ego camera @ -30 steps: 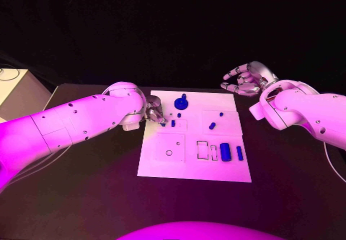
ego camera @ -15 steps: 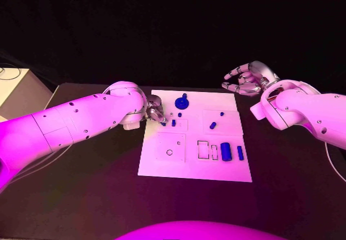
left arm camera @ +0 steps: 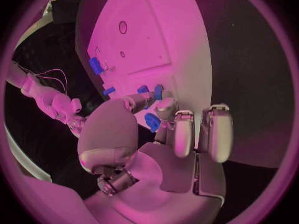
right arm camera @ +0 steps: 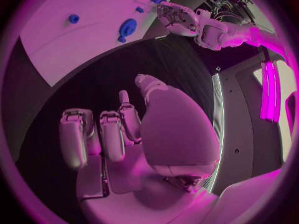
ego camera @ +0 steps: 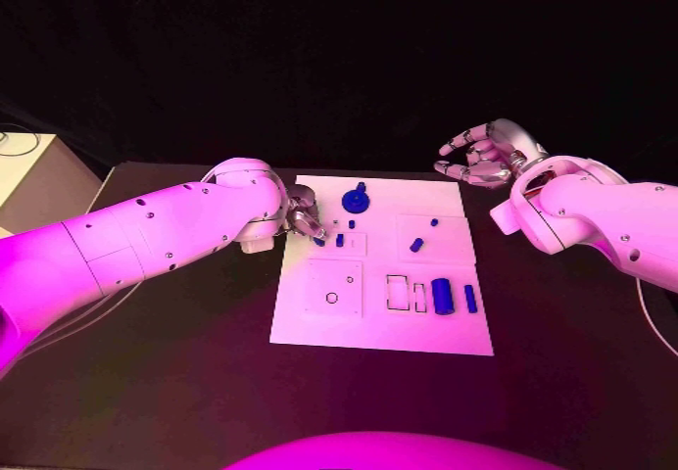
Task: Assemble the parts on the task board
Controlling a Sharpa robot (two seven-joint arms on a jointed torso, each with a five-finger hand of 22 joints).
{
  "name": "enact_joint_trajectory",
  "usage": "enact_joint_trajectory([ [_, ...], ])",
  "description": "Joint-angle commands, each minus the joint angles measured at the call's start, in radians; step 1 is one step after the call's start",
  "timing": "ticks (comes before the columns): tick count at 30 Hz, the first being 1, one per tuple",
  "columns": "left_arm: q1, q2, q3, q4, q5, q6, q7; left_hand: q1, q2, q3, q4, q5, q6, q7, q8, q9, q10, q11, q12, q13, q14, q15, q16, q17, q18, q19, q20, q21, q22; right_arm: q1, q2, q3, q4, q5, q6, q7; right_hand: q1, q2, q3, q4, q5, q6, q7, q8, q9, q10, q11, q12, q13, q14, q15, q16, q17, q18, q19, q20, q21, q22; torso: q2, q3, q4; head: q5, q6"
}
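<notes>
The left hand [ego camera: 303, 221] rests at the left edge of the white task board [ego camera: 381, 333], fingers curled near a small blue part [ego camera: 339, 239], grip indeterminate, while the right hand [ego camera: 485, 154] hovers empty, fingers spread, beyond the board's far right corner.

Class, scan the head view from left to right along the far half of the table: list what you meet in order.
Left hand → small blue peg → round blue part → tilted blue part → right hand.
</notes>
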State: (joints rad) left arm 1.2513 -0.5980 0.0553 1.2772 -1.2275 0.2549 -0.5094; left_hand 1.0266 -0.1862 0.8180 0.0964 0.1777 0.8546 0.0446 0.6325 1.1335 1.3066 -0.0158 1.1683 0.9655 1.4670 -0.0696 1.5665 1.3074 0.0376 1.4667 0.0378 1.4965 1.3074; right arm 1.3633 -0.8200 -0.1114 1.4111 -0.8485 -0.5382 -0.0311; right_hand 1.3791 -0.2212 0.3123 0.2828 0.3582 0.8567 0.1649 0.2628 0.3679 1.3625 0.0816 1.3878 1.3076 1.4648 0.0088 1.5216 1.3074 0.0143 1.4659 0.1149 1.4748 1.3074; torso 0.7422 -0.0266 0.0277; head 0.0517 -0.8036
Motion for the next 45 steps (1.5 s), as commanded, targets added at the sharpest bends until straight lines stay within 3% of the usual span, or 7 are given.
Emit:
enact_joint_trajectory([
  [1,-0.012,0.003,-0.009,-0.004,0.0,0.045,-0.013,-0.008,0.0,0.008,-0.015,0.006,0.008,0.002,-0.005,-0.002,0.002,-0.008,0.004,0.001,0.104,-0.009,0.004,0.263,-0.007,0.03,-0.007,0.002,0.148,-0.001,0.0,0.0,0.002,-0.006,0.011,0.007,-0.003,-0.003,0.003,0.0,0.004,-0.006,0.001,0.003,0.001,-0.005,-0.001,-0.004,0.051,0.077,-0.005,-0.005,0.155,0.01,0.062,-0.009,-0.004,0.2,0.0,-0.0005,0.0009,-0.001,0.0],
  [27,-0.012,0.016,-0.013,-0.009,-0.011,0.031,-0.014,-0.04,-0.008,-0.026,0.007,0.004,0.018,0.002,-0.009,-0.004,0.003,-0.008,0.008,0.004,0.104,-0.009,0.004,0.263,-0.008,0.031,-0.008,0.003,0.15,-0.001,-0.005,0.0,0.011,-0.007,0.007,0.009,-0.003,-0.003,0.003,0.0,0.004,-0.006,0.001,0.003,0.001,-0.005,-0.001,-0.004,0.051,0.077,-0.005,-0.005,0.155,0.01,0.062,-0.009,-0.004,0.2,0.001,-0.0003,-0.0005,-0.002,-0.003],
  [32,-0.012,0.016,-0.015,-0.009,-0.014,0.032,-0.014,-0.053,-0.02,-0.048,0.015,0.003,0.02,0.002,-0.011,-0.005,0.001,-0.008,0.007,0.003,0.104,-0.009,0.004,0.263,-0.008,0.032,-0.008,0.003,0.15,-0.001,-0.006,0.0,0.013,-0.009,0.001,0.011,-0.003,-0.004,0.006,-0.001,0.005,-0.007,0.001,0.004,0.001,-0.007,-0.001,-0.005,0.049,0.077,-0.005,-0.006,0.154,0.01,0.062,-0.01,-0.005,0.199,0.0,0.0,0.0007,-0.004,-0.004],
  [45,-0.012,0.014,-0.019,-0.008,-0.017,0.031,-0.014,-0.073,-0.026,-0.077,0.034,0.002,0.023,0.004,-0.015,-0.005,-0.001,-0.006,0.006,0.0,0.104,-0.007,0.004,0.263,-0.008,0.031,-0.008,0.002,0.149,-0.001,-0.007,0.0,0.014,-0.01,-0.001,0.012,-0.003,-0.004,0.006,-0.002,0.006,-0.007,0.001,0.004,0.001,-0.007,-0.001,-0.005,0.049,0.077,-0.005,-0.006,0.153,0.01,0.062,-0.01,-0.006,0.199,-0.001,-0.0013,0.0011,-0.005,-0.004],
])
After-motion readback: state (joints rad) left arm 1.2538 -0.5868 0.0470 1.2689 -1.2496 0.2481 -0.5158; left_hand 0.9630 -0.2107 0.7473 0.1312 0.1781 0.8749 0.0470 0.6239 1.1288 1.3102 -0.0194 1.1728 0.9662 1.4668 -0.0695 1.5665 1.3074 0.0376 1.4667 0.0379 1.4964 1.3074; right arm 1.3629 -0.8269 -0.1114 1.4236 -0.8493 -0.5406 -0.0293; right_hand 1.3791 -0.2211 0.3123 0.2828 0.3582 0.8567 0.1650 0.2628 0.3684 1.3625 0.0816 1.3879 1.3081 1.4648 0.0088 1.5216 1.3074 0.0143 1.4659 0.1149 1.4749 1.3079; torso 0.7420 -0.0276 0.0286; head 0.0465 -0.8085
